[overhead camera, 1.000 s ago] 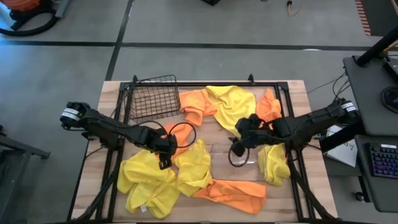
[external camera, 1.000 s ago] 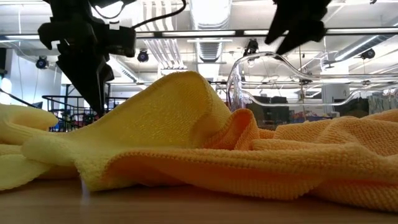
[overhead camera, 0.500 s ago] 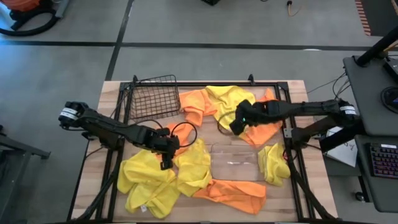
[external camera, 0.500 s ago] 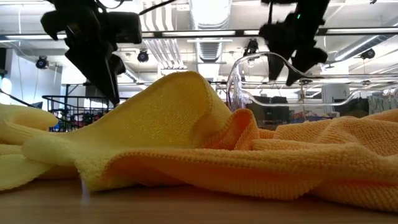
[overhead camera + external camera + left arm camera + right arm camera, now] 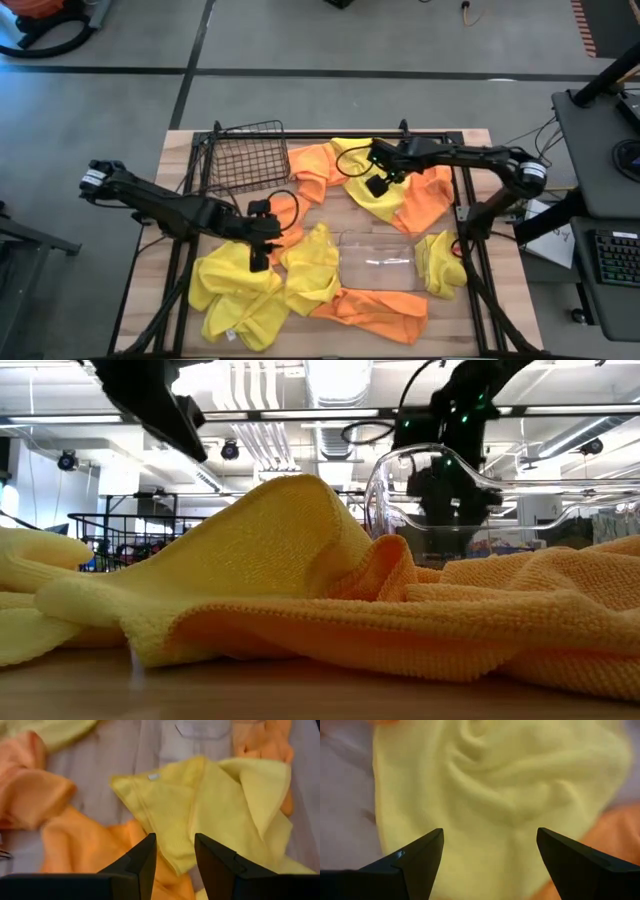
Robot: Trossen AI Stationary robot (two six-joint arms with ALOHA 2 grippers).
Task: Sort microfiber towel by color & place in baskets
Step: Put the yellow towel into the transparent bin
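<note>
**Right gripper spread wide over yellow towel; left gripper narrow and empty**

Right gripper (image 5: 372,176): extended to the far middle of the table (image 5: 480,300), fingers (image 5: 410,862) spread wide, nothing between them. Directly beneath and ahead of it, a rumpled yellow towel (image 5: 505,790); just beside that, on the side toward the right arm's base, an orange towel (image 5: 425,195). Contact with the cloth not determinable.

Left gripper (image 5: 258,235): near the table's centre-left, fingers (image 5: 142,862) at a narrow gap, holding nothing. Immediately ahead of it, a yellow towel (image 5: 210,805) lying partly over an orange towel (image 5: 85,847). Further yellow towels (image 5: 235,290) heaped on the near side of this gripper.

Wire-mesh basket (image 5: 245,155): at the far left corner, beyond the left gripper, no cloth visible inside. Clear plastic bin (image 5: 378,260): between the two grippers toward the near edge, no towel visible inside. Orange towel (image 5: 375,305) lying against the bin's near side; small yellow towel (image 5: 440,265) just beside the bin's right end.
</note>
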